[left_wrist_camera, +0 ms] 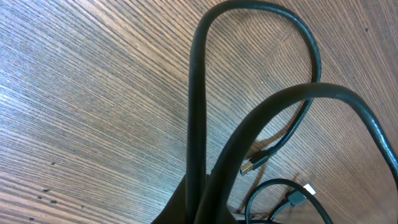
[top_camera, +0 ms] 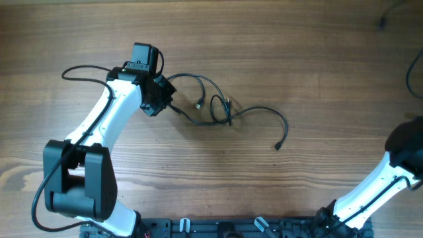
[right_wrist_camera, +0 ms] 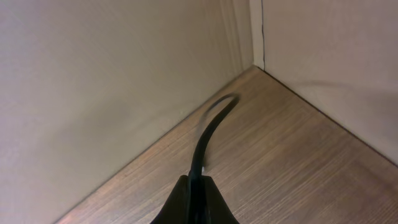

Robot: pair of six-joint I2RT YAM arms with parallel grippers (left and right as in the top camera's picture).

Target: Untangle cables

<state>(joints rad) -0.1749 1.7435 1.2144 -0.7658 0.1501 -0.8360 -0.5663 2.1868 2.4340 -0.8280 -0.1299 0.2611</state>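
Thin black cables (top_camera: 228,114) lie as loose loops on the wooden table, with one strand trailing right to a plug end (top_camera: 278,146). My left gripper (top_camera: 163,99) sits at the left end of the loops. In the left wrist view it (left_wrist_camera: 202,210) is shut on two cable strands (left_wrist_camera: 198,93) that rise from the jaws. Metal-tipped plugs (left_wrist_camera: 247,167) (left_wrist_camera: 309,189) lie beyond them. My right gripper (right_wrist_camera: 196,198) is shut on a single black cable (right_wrist_camera: 210,127) that curves over the table toward a wall corner. In the overhead view this gripper is past the right edge.
The right arm (top_camera: 390,175) stands at the table's right edge. A black cord curve (top_camera: 411,73) shows at the far right edge. The left arm's own wire (top_camera: 86,69) loops at the left. Beige walls (right_wrist_camera: 93,81) meet close to the right gripper.
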